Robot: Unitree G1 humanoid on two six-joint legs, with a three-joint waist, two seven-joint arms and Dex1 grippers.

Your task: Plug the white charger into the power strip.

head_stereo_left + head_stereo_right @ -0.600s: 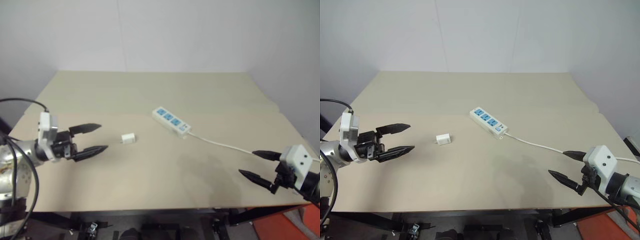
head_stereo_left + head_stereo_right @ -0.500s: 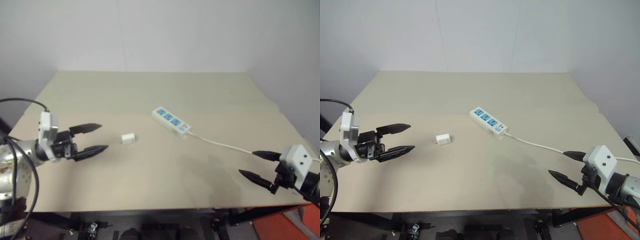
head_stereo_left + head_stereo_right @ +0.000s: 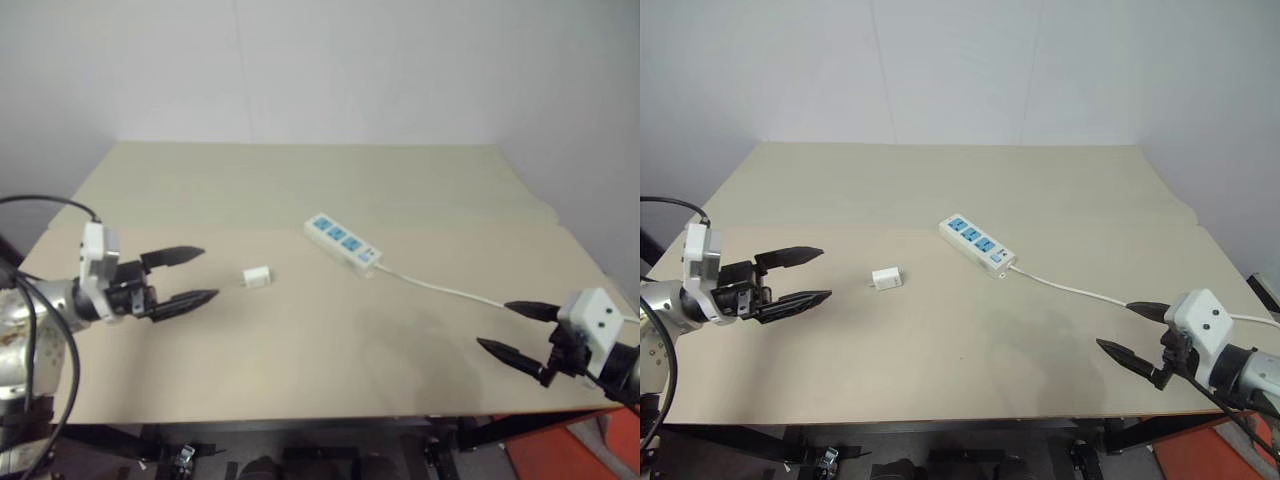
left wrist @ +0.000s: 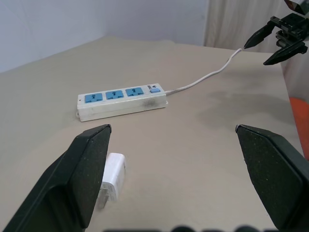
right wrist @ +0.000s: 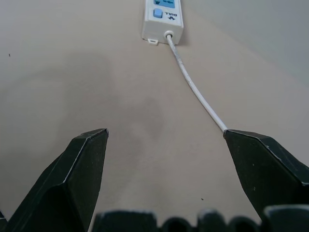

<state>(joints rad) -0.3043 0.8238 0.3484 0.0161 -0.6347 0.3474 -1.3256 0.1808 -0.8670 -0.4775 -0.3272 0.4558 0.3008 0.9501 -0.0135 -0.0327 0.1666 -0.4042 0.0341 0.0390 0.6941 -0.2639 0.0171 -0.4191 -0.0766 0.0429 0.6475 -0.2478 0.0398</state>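
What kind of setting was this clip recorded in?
Probably a lab or test room set up for robot trials: a plain beige table against bare white walls, holding just the white charger and the power strip with its cord.

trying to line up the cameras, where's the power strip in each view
Left eye: power strip right of centre, slanted on the table.
Right eye: same spot, just right of centre.
Left wrist: whole strip beyond the fingers.
Right wrist: its switch end at the edge.
Shared landmark: its white cord.
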